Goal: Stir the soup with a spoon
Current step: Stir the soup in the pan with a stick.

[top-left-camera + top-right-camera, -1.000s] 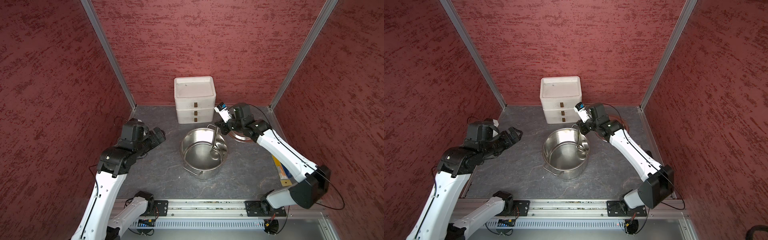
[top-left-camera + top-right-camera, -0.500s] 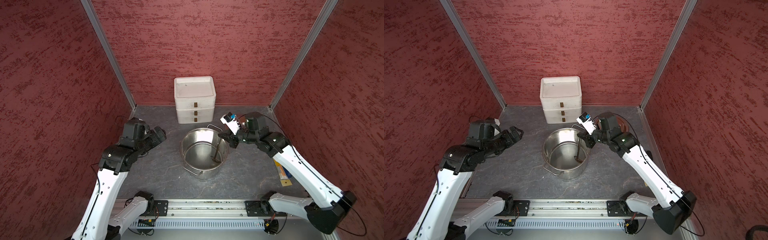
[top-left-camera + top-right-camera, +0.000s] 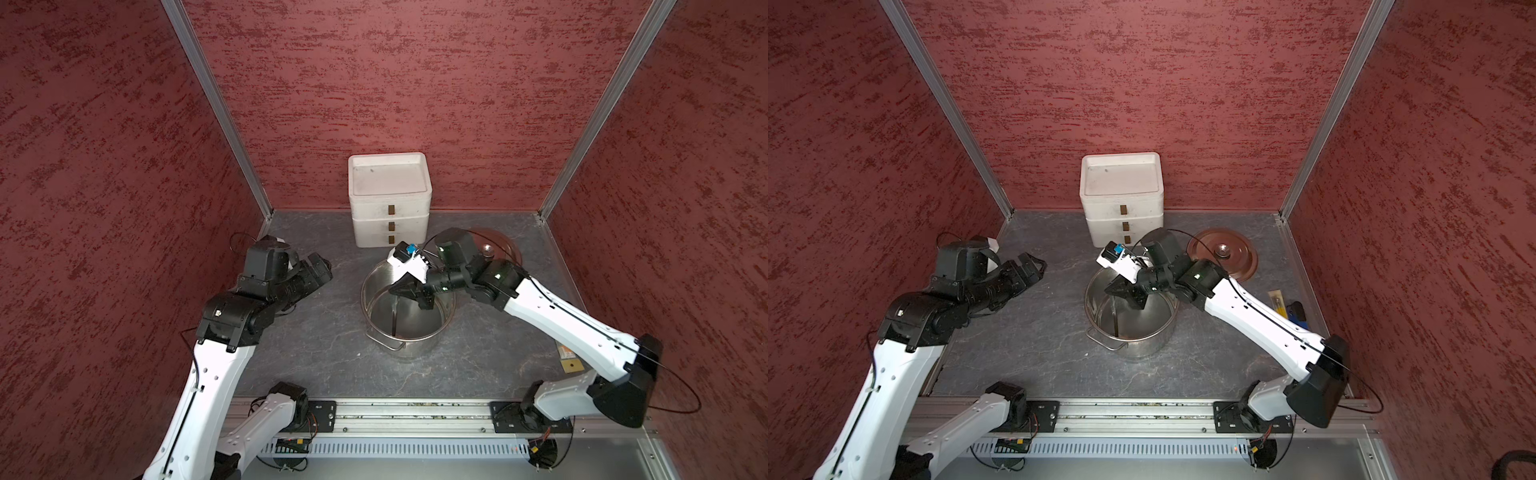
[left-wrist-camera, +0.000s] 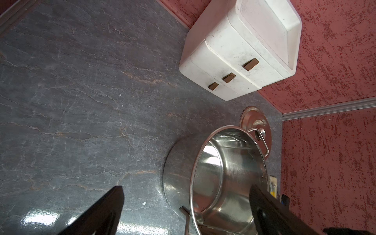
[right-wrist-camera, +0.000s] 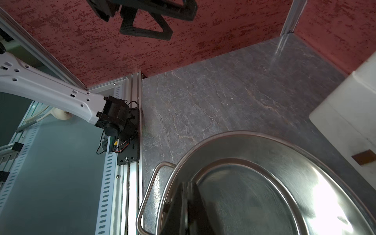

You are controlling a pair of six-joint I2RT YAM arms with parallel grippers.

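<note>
In both top views the right gripper [image 3: 400, 292] is clamped on the thin dark metal spoon [image 3: 394, 318], which hangs down inside the shiny round steel pot [image 3: 1144, 348]. There is one spoon, one pot, one round brownish lid [image 3: 1237, 266] and one white drawer box [image 3: 388, 195].

The left wrist view shows the left gripper [image 4: 186, 188] with jaws wide apart, holding nothing.

In the right wrist view the shut jaws sit by the pot's wall. A hard push there could slide the pot.

The pot [image 3: 415, 350] stands in the middle of the table [image 3: 324, 349]. The spoon [image 3: 394, 318] stands in the pot, under the right gripper [image 3: 401, 291]. The drawer box [image 3: 388, 216] is behind the pot, by the back wall. The lid [image 3: 1239, 266] lies right of the drawer box. The left gripper [image 3: 322, 266] is left of the pot.
</note>
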